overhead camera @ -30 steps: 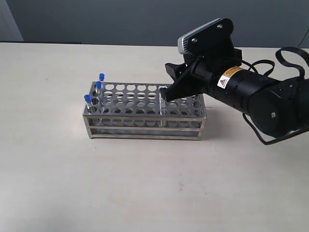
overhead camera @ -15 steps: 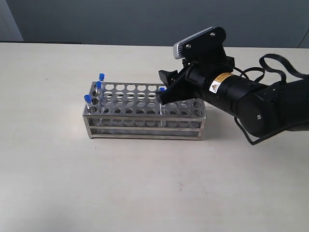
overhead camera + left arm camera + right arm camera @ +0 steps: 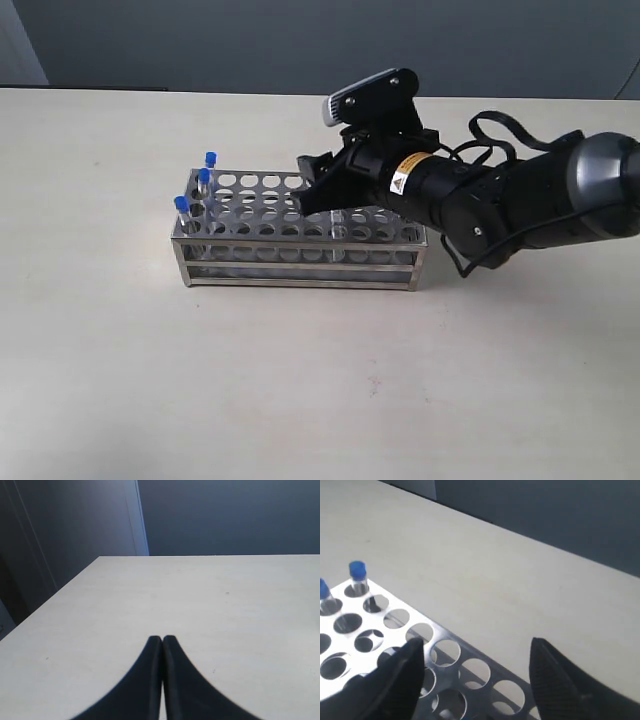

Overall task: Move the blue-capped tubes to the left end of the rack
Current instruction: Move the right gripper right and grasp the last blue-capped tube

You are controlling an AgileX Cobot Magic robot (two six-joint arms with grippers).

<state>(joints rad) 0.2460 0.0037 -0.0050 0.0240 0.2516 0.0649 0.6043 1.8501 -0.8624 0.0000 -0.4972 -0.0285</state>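
Blue-capped tubes (image 3: 204,177) stand upright in the left end of the rack (image 3: 300,262), which sits on the pale table (image 3: 300,390). Three can be counted there. One is at the rack's front left corner, one is two rows behind it, and one is in the back row. All three caps rise above the top plate.

The right gripper (image 3: 304,187) hangs above the middle of the rack, pointing toward its left end and tipped slightly down. In the right wrist view its fingers (image 3: 402,680) stand wide apart, with open rack holes showing between them and nothing clamped. A sliver of blue touches the edge of that view between the fingers; whether it is a fourth cap cannot be told.

Behind the gripper, the black arm reaches out past the rack's right end. It carries a yellow label (image 3: 405,183), a grey camera (image 3: 365,95) on its wrist, and looped cables (image 3: 500,135) farther back.

The left gripper (image 3: 162,640) has its tips pressed together, holding nothing, low over bare table. Its place relative to the rack cannot be told.
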